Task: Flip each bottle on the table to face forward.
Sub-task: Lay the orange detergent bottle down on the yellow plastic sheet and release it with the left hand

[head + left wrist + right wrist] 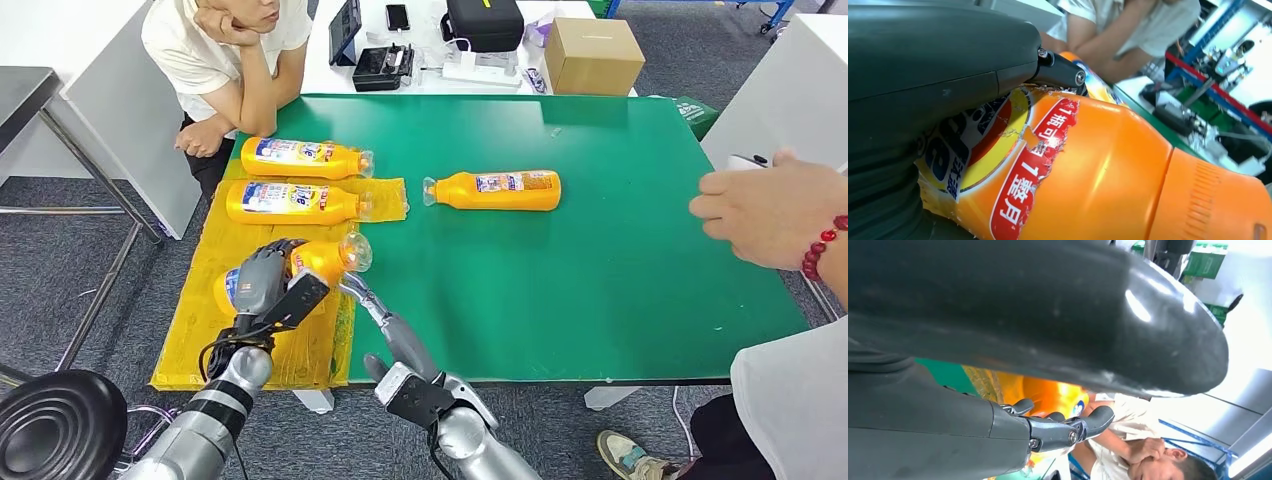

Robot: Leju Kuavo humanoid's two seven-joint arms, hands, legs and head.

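Several orange bottles lie on their sides. My left hand point(265, 284) grips one bottle point(326, 259) over the yellow mat point(195, 345), its clear cap pointing toward the table's middle. The left wrist view shows this bottle point(1108, 185) close up with a torn red label, under my left hand point(923, 75). My right hand point(398, 343) reaches in from the near table edge with fingers stretched out and empty, the tips just below the held bottle's cap. In the right wrist view the bottle point(1048, 392) glows orange beyond my right hand point(1058, 430). Two bottles point(300, 157) point(290, 201) lie farther back on the mat; another point(495, 190) lies on the green table point(600, 270).
A person sits at the far left corner, leaning on the table. Another person's hand point(765, 208) with a red bead bracelet hovers over the right edge. A cardboard box point(592, 55) and electronics stand on the white table behind. A black stool point(60, 425) is at my lower left.
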